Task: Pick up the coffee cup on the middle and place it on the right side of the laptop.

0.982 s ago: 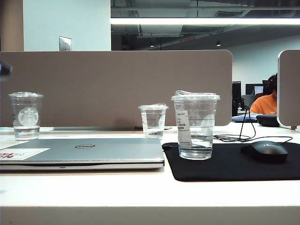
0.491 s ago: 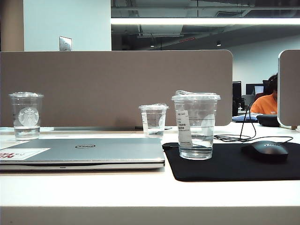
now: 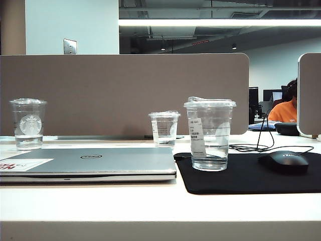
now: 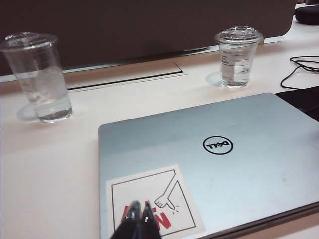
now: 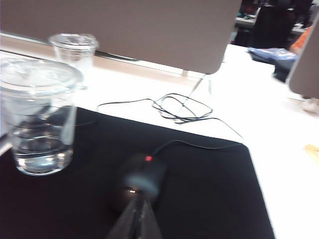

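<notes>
Coffee cup (image 3: pixel 209 134) upright on the black mouse mat (image 3: pixel 251 173), just right of the laptop (image 3: pixel 90 164), white label facing the exterior view, clear liquid in the lower part, lid on; seen again in the right wrist view (image 5: pixel 39 115), resting on the mat near its edge. Laptop closed and flat on the white surface (image 3: pixel 150 201), round logo on the lid, white-and-red sticker at the near left corner; mat just beside its right edge. Starbucks cup (image 3: pixel 28 124) upright behind the laptop's left end; smaller clear cup (image 3: pixel 164 128) upright further back by the grey divider (image 3: pixel 125 95), between laptop and coffee cup in the exterior view. Black mouse (image 3: pixel 283 161) on the mat, right of the coffee cup and apart from it, cable looping away across the surface. Left pincer (image 4: pixel 139 215) hovering over the laptop's sticker corner, jaws pressed together, nothing held. Right pincer (image 5: pixel 139 211) short of the mouse, on the near side, blurred, tips together, nothing gripped. Neither pincer visible in the exterior view.
</notes>
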You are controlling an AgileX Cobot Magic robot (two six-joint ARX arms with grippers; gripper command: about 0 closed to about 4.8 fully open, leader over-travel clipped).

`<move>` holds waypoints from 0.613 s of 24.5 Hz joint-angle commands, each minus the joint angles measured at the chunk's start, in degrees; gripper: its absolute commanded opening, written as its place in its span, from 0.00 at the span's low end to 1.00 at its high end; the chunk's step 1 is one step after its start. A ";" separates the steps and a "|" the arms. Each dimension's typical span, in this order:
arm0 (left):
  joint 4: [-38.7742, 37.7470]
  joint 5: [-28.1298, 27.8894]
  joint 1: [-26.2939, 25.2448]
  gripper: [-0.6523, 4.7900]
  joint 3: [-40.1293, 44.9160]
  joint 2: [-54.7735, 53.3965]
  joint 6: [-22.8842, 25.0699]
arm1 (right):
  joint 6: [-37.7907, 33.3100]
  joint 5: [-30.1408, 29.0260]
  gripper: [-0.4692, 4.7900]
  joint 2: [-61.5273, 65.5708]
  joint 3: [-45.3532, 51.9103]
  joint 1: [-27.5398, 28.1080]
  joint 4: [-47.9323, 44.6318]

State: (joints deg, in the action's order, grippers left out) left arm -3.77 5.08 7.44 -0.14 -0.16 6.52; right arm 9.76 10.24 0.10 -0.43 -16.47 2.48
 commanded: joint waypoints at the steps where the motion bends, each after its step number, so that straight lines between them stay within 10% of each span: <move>1: 1.55 -2.27 0.00 0.11 -0.20 0.00 0.79 | 0.81 -1.31 0.08 0.00 0.33 2.12 -1.03; 15: 0.79 -3.78 0.07 0.11 -0.22 0.00 0.15 | -0.94 -1.20 0.08 0.00 0.33 7.04 -0.92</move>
State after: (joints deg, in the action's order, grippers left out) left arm -3.66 1.30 7.46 -0.14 -0.16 6.68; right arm 9.06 8.97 0.10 -0.43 -9.41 2.48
